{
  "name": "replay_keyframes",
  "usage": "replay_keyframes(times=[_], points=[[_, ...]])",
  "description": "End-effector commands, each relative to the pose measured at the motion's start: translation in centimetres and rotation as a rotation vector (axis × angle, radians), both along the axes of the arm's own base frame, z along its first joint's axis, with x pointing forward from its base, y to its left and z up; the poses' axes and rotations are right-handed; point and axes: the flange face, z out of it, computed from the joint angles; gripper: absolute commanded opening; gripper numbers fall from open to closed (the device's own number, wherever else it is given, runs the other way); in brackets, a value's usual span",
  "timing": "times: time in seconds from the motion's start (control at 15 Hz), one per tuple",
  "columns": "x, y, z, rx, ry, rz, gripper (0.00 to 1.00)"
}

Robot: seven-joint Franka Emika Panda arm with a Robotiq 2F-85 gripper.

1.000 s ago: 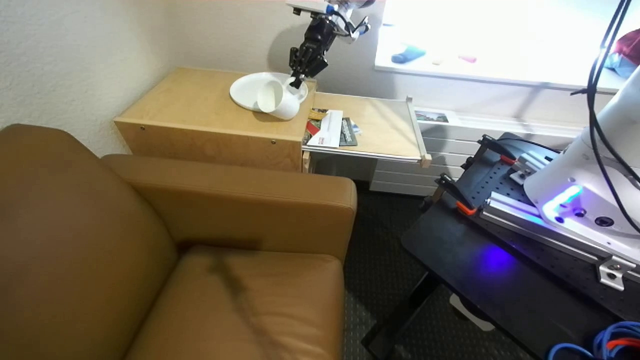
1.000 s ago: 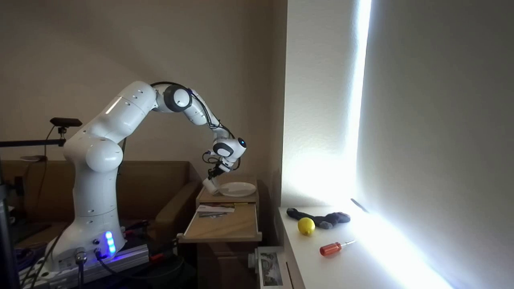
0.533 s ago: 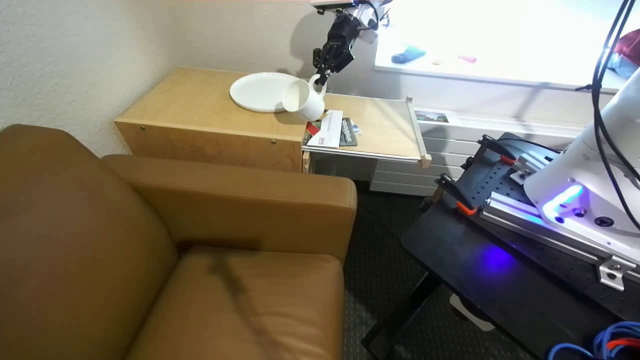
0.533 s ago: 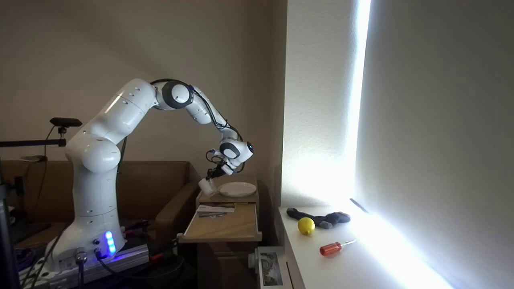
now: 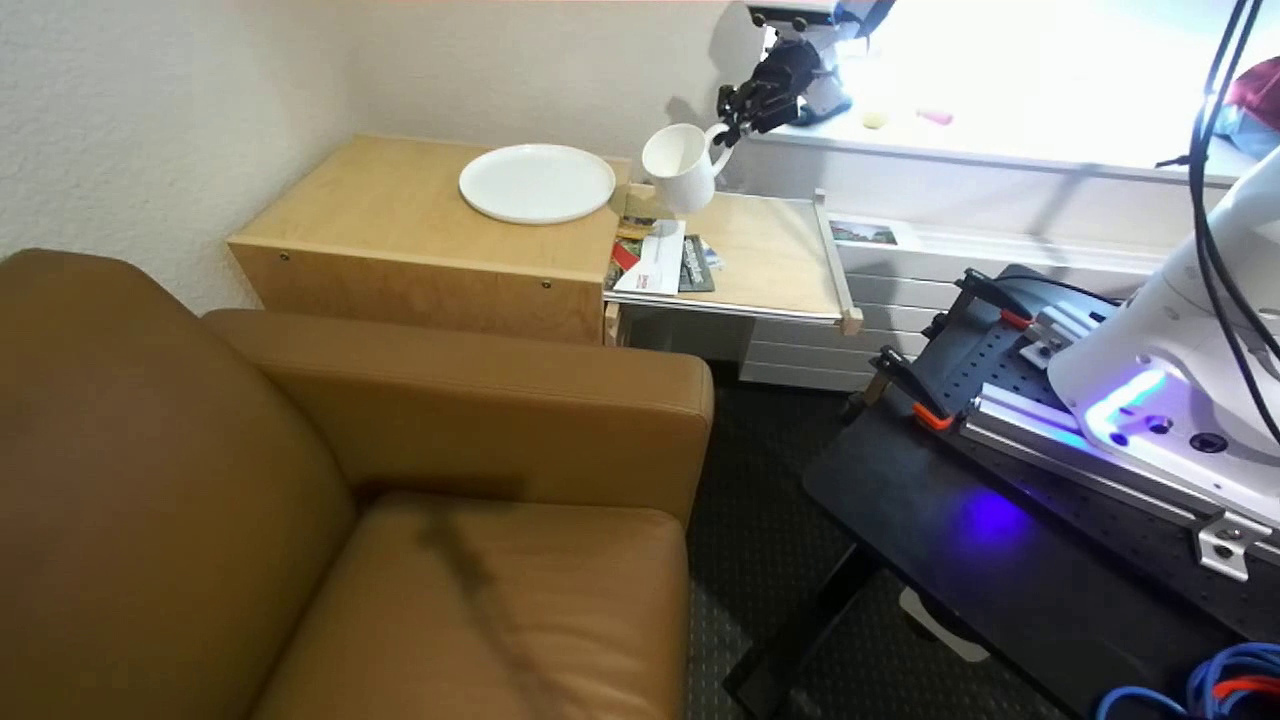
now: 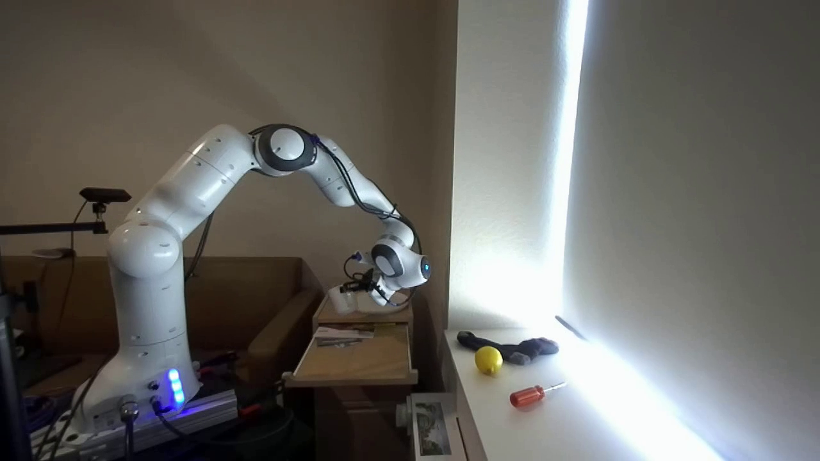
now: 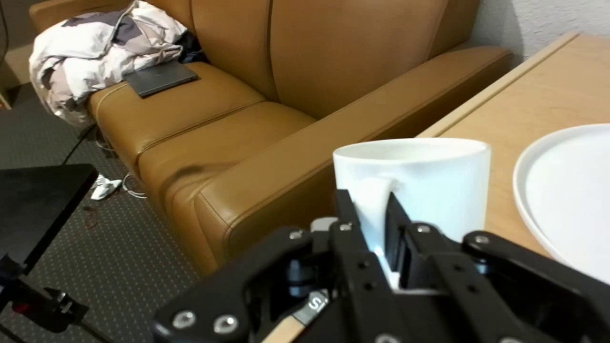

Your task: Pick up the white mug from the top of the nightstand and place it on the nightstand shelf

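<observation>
White mug (image 5: 684,180): is being held in the air, off the nightstand (image 5: 420,200) top and seemingly over the inner part of the nightstand shelf (image 5: 770,240); how much room is left beneath is not being shown.
Gripper (image 7: 371,209): is being used to pinch the handle (image 7: 374,202), with one of the black fingers (image 7: 346,209) pressed to each side.
Step in hand: the transfer onto the shelf is being judged under way, with release not yet being attempted.
Papers (image 5: 655,262): a landing on these is being advised against, since the base would probably be left sloping or sliding; the wood farther out, toward the end bar (image 5: 835,262), is being favoured.
Lowering: a slow, level descent is being called for; the weight is being borne by the handle alone, so a swing or twist may be met.
Letting go: full support under the base is being required first; then a gentle parting of the fingers and a straight withdrawal are being advised, lest the mug be dragged.
Mug's looks: a plain, smooth white body and wide round mouth are being shown, with no print on the sides in view.
Mug's stance: the mouth is being held upward, and a slight lean is being suggested in both exterior views.
</observation>
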Motion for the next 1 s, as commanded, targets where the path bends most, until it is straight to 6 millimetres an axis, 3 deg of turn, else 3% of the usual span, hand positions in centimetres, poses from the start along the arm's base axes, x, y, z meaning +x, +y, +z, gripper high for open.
replay_keyframes(times=[0.0, 0.2, 0.53, 0.93], points=[[-3.4, -3.8, -3.6, 0.13, -0.092, -0.085, 0.04], [-4.9, -4.7, -5.8, 0.25, -0.174, -0.112, 0.04], [-7.1, -4.6, -9.3, 0.41, -0.236, -0.086, 0.04], [-11.4, -8.1, -14.8, 0.466, -0.151, -0.157, 0.04]])
